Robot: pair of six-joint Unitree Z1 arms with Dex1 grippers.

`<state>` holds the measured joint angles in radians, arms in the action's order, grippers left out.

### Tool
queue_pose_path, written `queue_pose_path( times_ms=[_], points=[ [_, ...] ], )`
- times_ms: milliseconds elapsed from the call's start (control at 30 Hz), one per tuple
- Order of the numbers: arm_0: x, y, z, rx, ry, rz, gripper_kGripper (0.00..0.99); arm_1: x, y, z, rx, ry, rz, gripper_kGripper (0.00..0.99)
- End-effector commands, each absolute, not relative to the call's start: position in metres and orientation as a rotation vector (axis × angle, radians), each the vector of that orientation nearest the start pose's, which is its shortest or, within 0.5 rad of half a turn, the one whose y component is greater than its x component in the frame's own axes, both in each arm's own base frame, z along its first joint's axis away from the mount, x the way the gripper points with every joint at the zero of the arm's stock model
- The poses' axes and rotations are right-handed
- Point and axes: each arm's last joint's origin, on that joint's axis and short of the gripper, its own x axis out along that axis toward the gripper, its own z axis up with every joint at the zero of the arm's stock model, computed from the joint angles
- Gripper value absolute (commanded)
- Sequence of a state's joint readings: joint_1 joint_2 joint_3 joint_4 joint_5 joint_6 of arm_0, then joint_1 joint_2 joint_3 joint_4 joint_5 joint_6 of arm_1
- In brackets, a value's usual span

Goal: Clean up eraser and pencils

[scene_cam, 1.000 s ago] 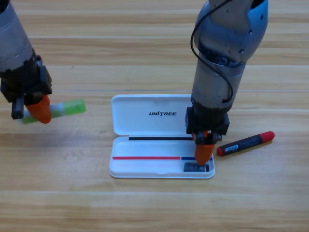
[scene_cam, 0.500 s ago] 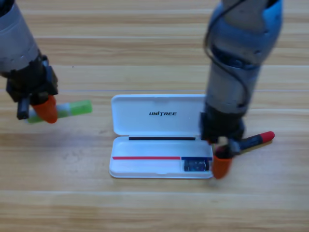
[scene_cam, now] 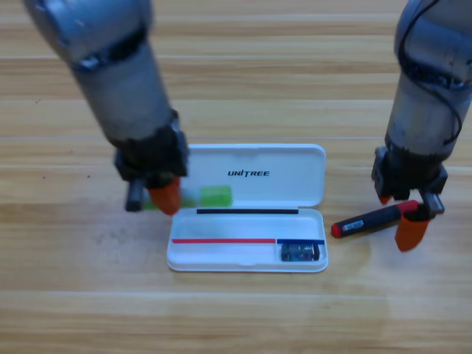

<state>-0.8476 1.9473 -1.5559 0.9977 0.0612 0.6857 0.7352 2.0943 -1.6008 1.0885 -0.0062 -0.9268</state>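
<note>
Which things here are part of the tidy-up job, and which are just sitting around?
Part of the job:
eraser, in the case
white-and-green pencil, at left claw
black-and-red pencil, by right claw
white case, open

Just there:
wooden table

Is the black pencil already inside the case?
No. The black pencil lies on the table right of the case, under the right gripper; only the eraser is inside.

One fixed camera looks steeply down on the wooden table (scene_cam: 236, 317), arms entering from above.
</note>
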Motion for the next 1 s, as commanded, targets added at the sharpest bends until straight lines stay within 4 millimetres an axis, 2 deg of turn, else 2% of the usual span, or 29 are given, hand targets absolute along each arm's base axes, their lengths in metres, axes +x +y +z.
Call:
queue_pose_path(
  times_ms=[33, 433, 633, 700, 833, 900, 1000],
  points=[
    [0.241, -0.311, 0.245, 1.237, 1.105, -1.161, 0.0, 0.324, 0.247, 0.202, -1.286, 1.222, 1.254, 0.821],
    [0.252, -0.329, 0.216, 1.233, 1.143, -1.169, 0.0, 0.339, 0.259, 0.171, -1.287, 1.187, 1.343, 0.819],
    [0.257, -0.336, 0.209, 1.23, 1.149, -1.172, 0.0, 0.343, 0.262, 0.158, -1.29, 1.198, 1.351, 0.795],
    [0.258, -0.338, 0.207, 1.226, 1.152, -1.175, 0.0, 0.344, 0.262, 0.155, -1.295, 1.201, 1.359, 0.643],
    [0.259, -0.34, 0.205, 1.219, 1.155, -1.178, 0.0, 0.343, 0.262, 0.153, -1.293, 1.204, 1.37, 0.173],
    [0.26, -0.341, 0.202, 1.218, 1.16, -1.182, 0.0, 0.343, 0.262, 0.153, -1.292, 1.203, 1.375, 0.0],
    [0.26, -0.342, 0.199, 1.216, 1.168, -1.186, 0.0, 0.344, 0.263, 0.151, -1.295, 1.206, 1.373, 0.0]
  ],
)
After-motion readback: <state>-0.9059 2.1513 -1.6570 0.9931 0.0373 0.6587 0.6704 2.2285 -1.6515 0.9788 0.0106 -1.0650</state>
